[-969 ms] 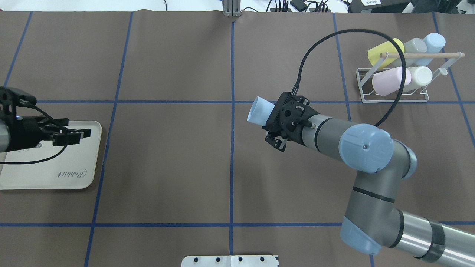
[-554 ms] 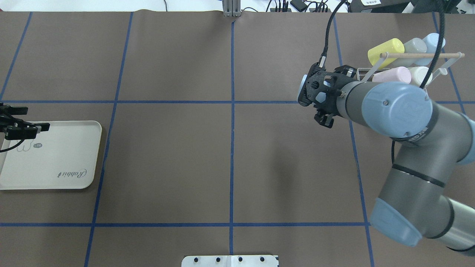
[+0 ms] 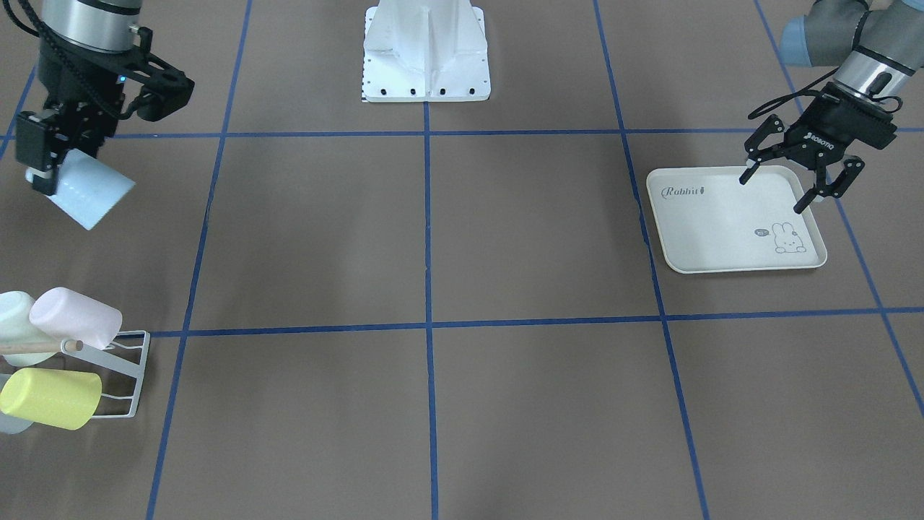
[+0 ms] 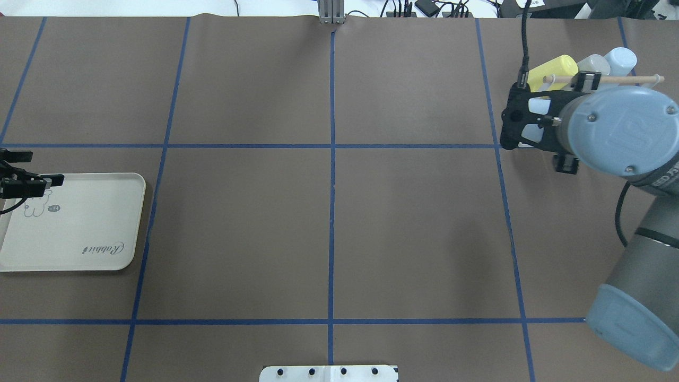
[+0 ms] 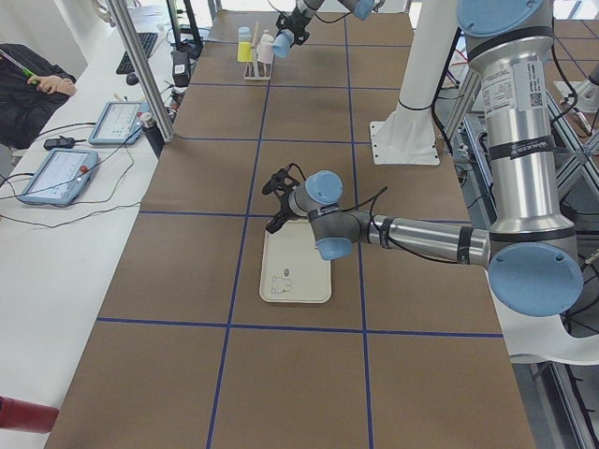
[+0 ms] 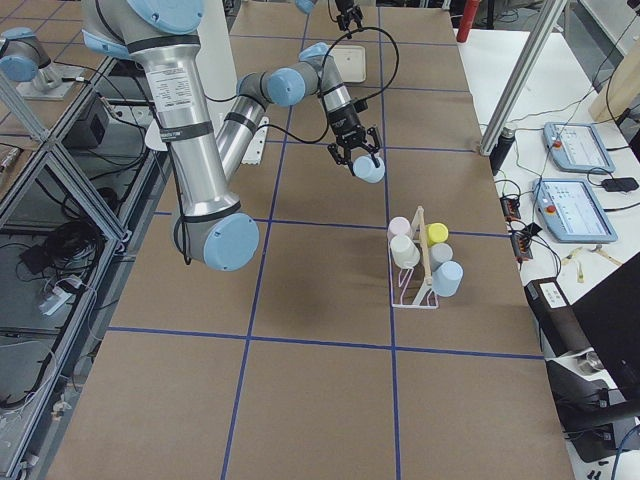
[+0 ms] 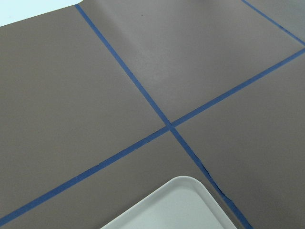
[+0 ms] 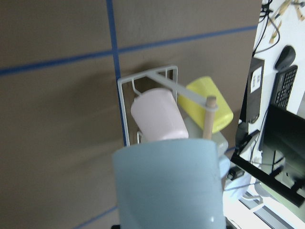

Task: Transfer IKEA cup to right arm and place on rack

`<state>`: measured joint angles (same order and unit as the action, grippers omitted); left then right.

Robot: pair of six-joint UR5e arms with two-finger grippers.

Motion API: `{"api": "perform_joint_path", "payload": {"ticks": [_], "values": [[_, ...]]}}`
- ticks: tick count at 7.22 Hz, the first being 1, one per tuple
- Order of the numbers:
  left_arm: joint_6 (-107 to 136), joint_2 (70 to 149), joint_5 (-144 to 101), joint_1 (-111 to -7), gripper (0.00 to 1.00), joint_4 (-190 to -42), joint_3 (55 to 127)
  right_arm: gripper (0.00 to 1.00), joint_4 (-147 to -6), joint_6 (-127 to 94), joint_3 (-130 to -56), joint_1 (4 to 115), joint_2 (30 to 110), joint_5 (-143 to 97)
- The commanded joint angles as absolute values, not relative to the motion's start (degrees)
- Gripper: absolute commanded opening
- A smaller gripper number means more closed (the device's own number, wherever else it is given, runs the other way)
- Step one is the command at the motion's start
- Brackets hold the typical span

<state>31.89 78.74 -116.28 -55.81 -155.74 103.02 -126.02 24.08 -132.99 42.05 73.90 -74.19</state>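
Cup [image 3: 90, 189] is light blue, up off the table [image 3: 433, 238] and tilted. The right gripper [image 3: 50, 175] pinches it, jaws pressed onto its wall near one end; can't tell whether that end is the mouth or the base. It's near the rack [image 3: 136, 365] but not touching. The right-side view shows it in the air, short of the rack on the robot's side, and the right wrist view looks along the cup toward the rack's near end. The rack already carries a pink cup [image 3: 76, 315], a yellow cup [image 3: 50, 399] and others on either side of the dowel [image 3: 32, 347]. My read of the step: hand-over done, right arm [image 4: 620, 130] on the carry-to-rack leg. The next move needs the cup's open end lined up with a free prong, then lowered on without knocking the neighbours or the dowel. The free slot looks to be at the rack's end beside the white cup [image 6: 403, 250], not certain. Left gripper [image 3: 772, 193] is spread wide, holds nothing and hovers over one corner of the tray [image 3: 711, 231]. Versus 1.0 s ago: the cup was out nearer the table's middle, pointing away from the rack. At 0.6 s it was just short of the rack; now the wrist overlaps the rack in the overhead view. The left gripper has pulled back toward its own edge of the table.
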Motion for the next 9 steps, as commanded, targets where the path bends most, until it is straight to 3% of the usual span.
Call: {"api": "perform_joint_path", "payload": {"ticks": [1,3,4,5,9], "values": [[32.9,78.8,-116.3,-55.7,1.0,-155.9,102.9,0.0,-133.1,32.1,-133.5,44.3,79.1,-64.9],[34.1,79.1,-116.3,-55.6,1.0,-156.1,102.9,0.0,-132.5,33.5,-131.8,44.1,80.1,-63.5],[34.0,79.3,-116.3,-55.6,1.0,-156.2,102.3,0.05,-131.5,33.6,-131.6,44.4,78.2,-63.3],[34.0,79.3,-116.3,-55.6,1.0,-156.4,102.0,0.0,-131.4,33.9,-131.1,44.4,78.2,-62.1],[34.1,79.5,-116.3,-55.6,1.0,-156.4,102.0,0.0,-130.9,34.1,-125.7,44.4,79.5,-56.2]]}}
